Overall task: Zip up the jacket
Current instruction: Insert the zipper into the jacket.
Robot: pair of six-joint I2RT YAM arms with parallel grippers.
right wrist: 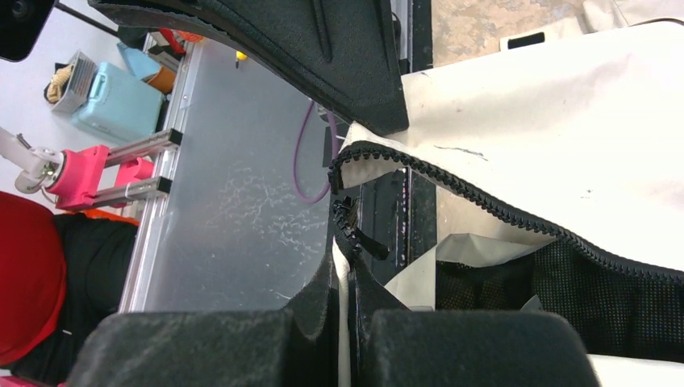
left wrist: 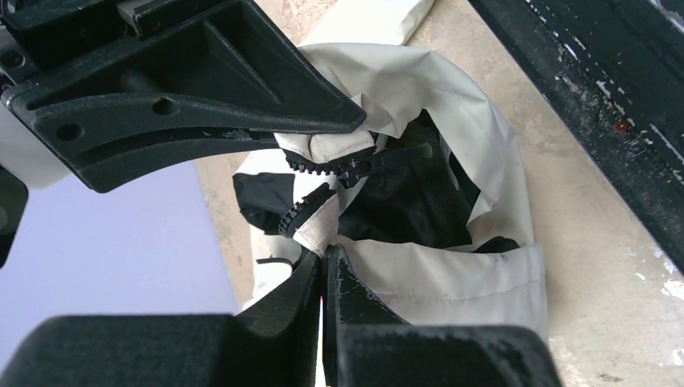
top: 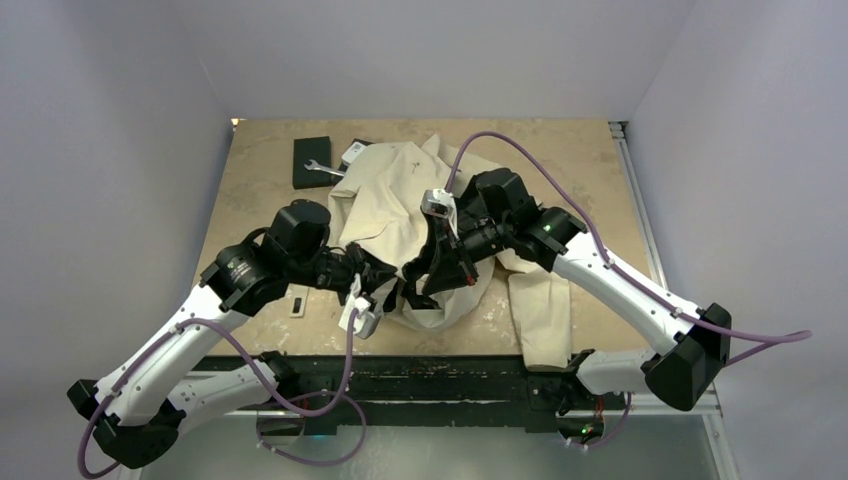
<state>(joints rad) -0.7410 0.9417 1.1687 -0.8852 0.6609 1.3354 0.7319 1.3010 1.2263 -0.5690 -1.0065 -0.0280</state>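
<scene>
Two grippers hold the jacket (top: 395,200), which lies crumpled mid-table (top: 570,160), unzipped, with its black mesh lining showing at the near opening. The left gripper (left wrist: 324,256) has its jaws pinched tight on the cream edge just below a loose end of zipper teeth (left wrist: 302,216). The right gripper (right wrist: 348,270) is likewise clamped on fabric right under the zipper slider (right wrist: 347,219). A black box (top: 312,160) and a wrench (top: 322,169) sit touching at the far left.
</scene>
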